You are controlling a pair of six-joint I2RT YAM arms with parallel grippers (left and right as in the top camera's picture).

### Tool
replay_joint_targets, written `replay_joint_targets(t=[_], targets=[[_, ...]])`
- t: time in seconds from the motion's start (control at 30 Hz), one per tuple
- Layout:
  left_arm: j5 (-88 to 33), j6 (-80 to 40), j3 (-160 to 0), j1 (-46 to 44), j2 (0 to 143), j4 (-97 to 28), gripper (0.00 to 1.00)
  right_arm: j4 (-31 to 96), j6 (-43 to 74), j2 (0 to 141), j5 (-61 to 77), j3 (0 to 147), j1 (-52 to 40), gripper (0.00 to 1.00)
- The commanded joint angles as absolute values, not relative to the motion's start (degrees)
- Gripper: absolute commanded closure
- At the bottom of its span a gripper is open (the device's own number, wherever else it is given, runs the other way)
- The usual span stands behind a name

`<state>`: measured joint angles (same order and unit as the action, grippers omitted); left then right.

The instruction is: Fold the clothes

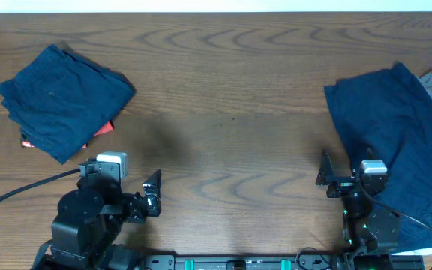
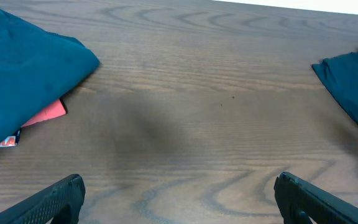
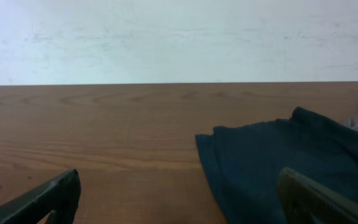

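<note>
Both arms are chunky matte black. The left arm (image 1: 88, 221) has a white block (image 1: 112, 160) on top and a black cable (image 1: 21, 192) trailing off. The right arm (image 1: 367, 217) has its own white cap (image 1: 373, 167), plus what look like tiny green lights (image 1: 366, 223). The left end effector (image 2: 179, 183) has dark, blunt wedge fingers (image 2: 55, 202).

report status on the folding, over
Left gripper open, right gripper open, both empty. Folded garment far left, red item under it. Unfolded garment right, untouched. Nothing in the way.
</note>
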<state>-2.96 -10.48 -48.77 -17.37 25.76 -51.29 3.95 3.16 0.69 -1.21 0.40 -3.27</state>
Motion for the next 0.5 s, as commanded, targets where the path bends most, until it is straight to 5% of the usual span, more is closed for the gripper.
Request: replay_joint_targets(t=[0.0,0.47], targets=[[-2.48,-10.17,-48.84,-17.5,25.74,-51.44,0.02,4.12,2.26,0.34,-1.23,0.32,-2.96,0.01],[-1.89,-9.52,-44.56,-10.15,20.45,-53.06,0.02,4.12,2.26,0.34,-1.23,0.32,-2.96,0.01]])
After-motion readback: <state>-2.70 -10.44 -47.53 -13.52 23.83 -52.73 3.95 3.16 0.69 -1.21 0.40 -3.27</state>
